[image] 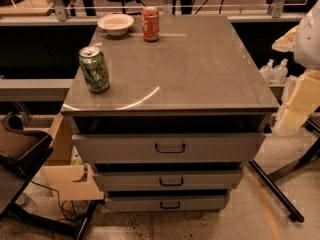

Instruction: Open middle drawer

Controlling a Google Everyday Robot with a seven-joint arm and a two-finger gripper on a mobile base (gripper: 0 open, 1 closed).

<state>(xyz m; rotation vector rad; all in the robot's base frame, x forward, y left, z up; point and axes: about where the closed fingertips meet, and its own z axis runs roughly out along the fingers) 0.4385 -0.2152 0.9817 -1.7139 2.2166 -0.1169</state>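
A grey metal cabinet (200, 64) stands in the middle with three drawers in its front. The middle drawer (210, 180) is the second one, a low flat grey front with a small dark loop handle (171, 182) at its centre. Above it is the taller-fronted top drawer (215, 147). Below it is the lowest drawer (200, 203). A dark gap shows above each front. My gripper (298, 103) shows as pale cream parts at the right edge, level with the cabinet top, well right of and above the middle drawer's handle, touching nothing.
On the cabinet top stand a green can (94, 69) at front left, a red can (150, 23) and a white bowl (115, 24) at the back. A brown seat (20, 144) and cardboard (70, 180) lie left. Black stand legs (280, 191) and bottles (275, 70) are right.
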